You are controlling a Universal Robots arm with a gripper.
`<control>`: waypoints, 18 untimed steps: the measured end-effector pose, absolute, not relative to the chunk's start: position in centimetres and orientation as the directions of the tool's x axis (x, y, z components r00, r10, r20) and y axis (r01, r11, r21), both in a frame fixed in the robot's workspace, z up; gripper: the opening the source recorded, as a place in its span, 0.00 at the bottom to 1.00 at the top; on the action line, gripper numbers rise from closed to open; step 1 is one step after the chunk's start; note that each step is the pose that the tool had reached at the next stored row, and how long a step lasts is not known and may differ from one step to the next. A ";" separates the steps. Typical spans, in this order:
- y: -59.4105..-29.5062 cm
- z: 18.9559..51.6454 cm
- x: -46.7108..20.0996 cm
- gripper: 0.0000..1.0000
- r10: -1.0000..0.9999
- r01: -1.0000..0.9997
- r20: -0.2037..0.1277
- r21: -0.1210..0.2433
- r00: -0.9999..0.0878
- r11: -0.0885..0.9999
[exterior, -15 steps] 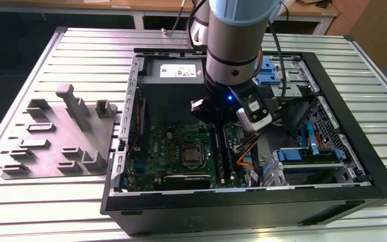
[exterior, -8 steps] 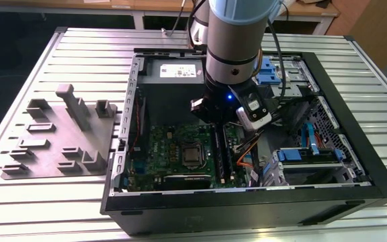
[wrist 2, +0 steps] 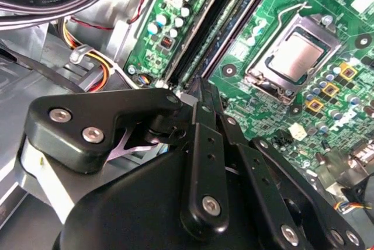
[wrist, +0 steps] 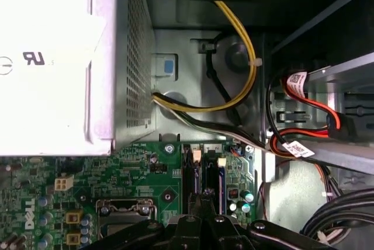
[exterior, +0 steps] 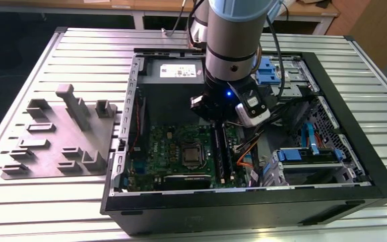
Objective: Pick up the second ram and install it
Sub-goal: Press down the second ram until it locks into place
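Note:
My gripper (exterior: 215, 122) hangs low inside the open computer case (exterior: 355, 151), over the far end of the long black memory slots (exterior: 221, 156) on the green motherboard (exterior: 170, 146). In both wrist views the black fingers (wrist 2: 198, 95) lie drawn together, tip right at the slot ends (wrist: 201, 187). A slim dark strip that I take for the second ram (exterior: 219, 146) runs along a slot from under the gripper toward the case front. Whether the fingers touch it is hidden by the gripper body.
A grey fixture plate (exterior: 59, 138) with raised blocks lies on the slatted table at the exterior view's left. The processor socket (wrist 2: 295, 57) sits beside the slots. Cable bundles (wrist: 234, 80), the power supply (wrist: 52, 57) and blue drive brackets (exterior: 308, 154) crowd the case.

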State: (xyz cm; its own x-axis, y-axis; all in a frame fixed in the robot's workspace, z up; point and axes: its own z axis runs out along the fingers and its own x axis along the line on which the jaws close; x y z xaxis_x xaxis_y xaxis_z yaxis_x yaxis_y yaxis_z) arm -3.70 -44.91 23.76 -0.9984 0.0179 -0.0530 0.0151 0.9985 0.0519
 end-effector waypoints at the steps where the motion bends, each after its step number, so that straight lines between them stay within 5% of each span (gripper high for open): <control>1: -44.9 23.7 -3.7 0.10 0.018 0.015 -0.053 0.052 -0.998 0.999; 18: -44.4 22.5 -3.7 0.10 0.018 0.015 -0.053 0.052 -0.998 0.999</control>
